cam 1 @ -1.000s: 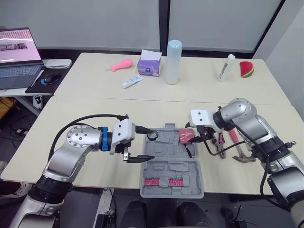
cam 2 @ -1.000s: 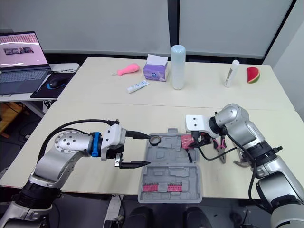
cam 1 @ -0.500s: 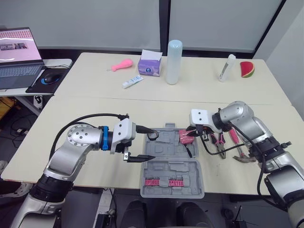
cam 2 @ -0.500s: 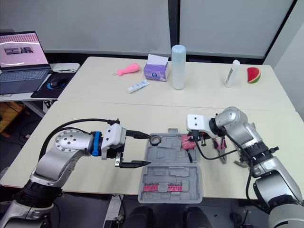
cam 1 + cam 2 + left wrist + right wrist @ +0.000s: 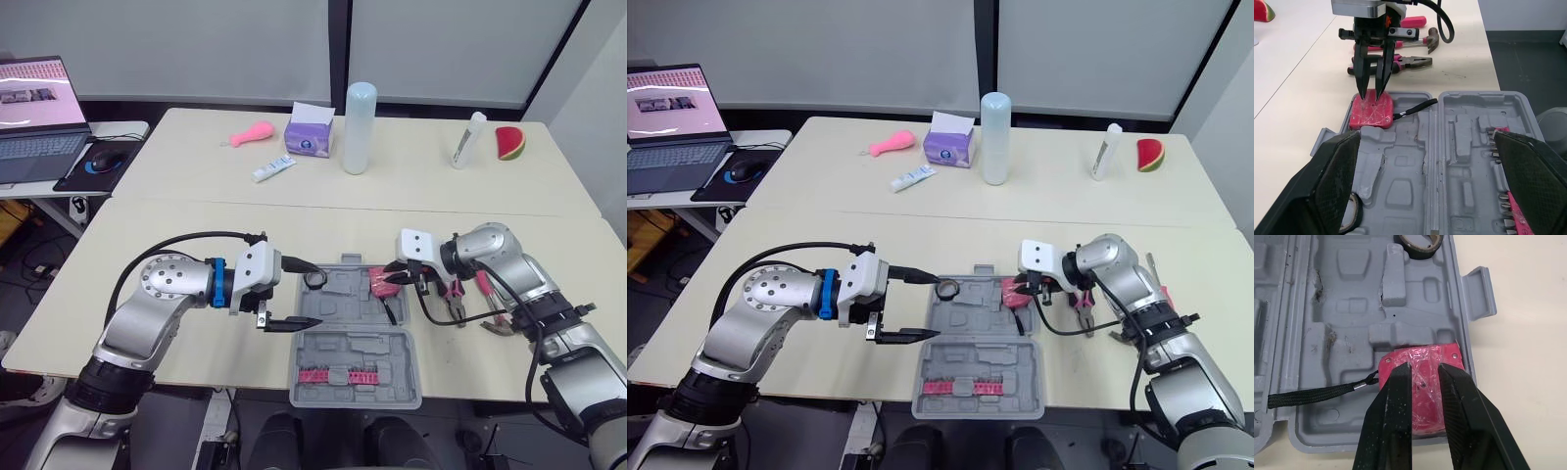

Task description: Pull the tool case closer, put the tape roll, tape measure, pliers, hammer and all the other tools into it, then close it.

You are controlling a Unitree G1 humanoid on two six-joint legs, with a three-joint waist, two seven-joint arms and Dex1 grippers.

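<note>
Fingers point(image 5: 1396, 421) of the right hand point(image 5: 387, 280) stand a narrow gap apart, their tips resting on the top face of the red tape measure point(image 5: 1420, 358). Nothing is caught between them. The tape measure lies under the hand in a corner pocket of the open grey tool case point(image 5: 343, 299), and its black strap point(image 5: 1317, 394) trails off across the tray. Just behind the hand, on its wrist side, the pliers point(image 5: 453, 294) lie on the worktop point(image 5: 196, 225) outside the case. The hammer point(image 5: 495, 318) lies just beyond them. Across the tray from the right hand, the tape roll point(image 5: 313, 279) sits in the opposite corner pocket. There the left hand point(image 5: 316, 294) gapes wide and holds nothing, with one finger close by the roll. A row of red bits point(image 5: 338, 375) fills the other half of the case.
</note>
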